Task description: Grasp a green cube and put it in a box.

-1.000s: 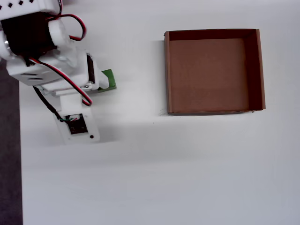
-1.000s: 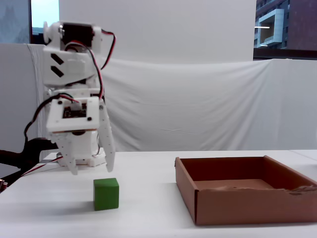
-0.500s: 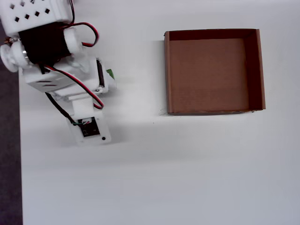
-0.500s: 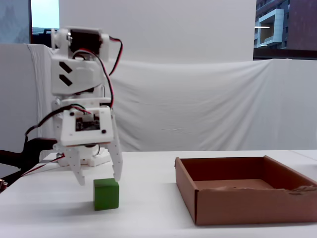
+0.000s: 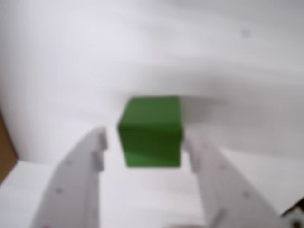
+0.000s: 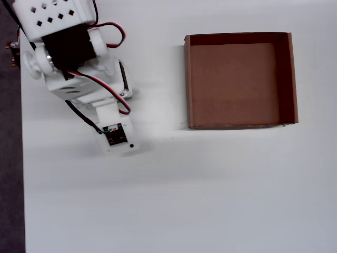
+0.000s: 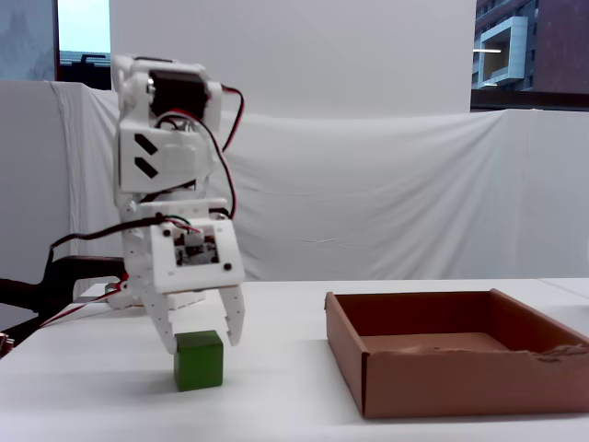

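Observation:
The green cube [image 5: 152,130] rests on the white table, between my gripper's [image 5: 145,140] two white fingers. In the fixed view the gripper [image 7: 202,341] points straight down and its fingertips straddle the top of the cube [image 7: 199,361]. The jaws are open, with a gap on the left side of the cube in the wrist view. In the overhead view the arm's wrist [image 6: 115,136] hides the cube and the fingers. The brown cardboard box [image 6: 187,79] lies empty at the upper right, apart from the arm. It stands to the right of the cube in the fixed view [image 7: 469,382].
The white table [image 6: 184,200] extends around the arm and box. Its left edge [image 6: 22,184] runs beside the arm's base [image 6: 52,21]. A brown sliver [image 5: 4,152] shows at the left edge of the wrist view. White cloth [image 7: 386,193] hangs behind the table.

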Robot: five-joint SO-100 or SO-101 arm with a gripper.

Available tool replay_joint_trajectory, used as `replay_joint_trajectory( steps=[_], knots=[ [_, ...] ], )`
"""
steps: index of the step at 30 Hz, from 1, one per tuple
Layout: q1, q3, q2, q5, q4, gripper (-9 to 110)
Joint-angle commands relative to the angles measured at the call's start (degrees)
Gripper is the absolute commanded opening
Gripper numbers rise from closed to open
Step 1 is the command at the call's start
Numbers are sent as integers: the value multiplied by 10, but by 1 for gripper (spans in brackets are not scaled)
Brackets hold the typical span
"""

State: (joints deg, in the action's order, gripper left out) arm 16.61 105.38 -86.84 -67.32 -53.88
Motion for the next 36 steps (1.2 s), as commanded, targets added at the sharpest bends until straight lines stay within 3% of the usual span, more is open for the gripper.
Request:
replay_joint_trajectory(
  steps=[1,36],
  knots=[
    [4,6,-19,-11,8,22],
    [7,49,-41,-4,39,16]
  ],
)
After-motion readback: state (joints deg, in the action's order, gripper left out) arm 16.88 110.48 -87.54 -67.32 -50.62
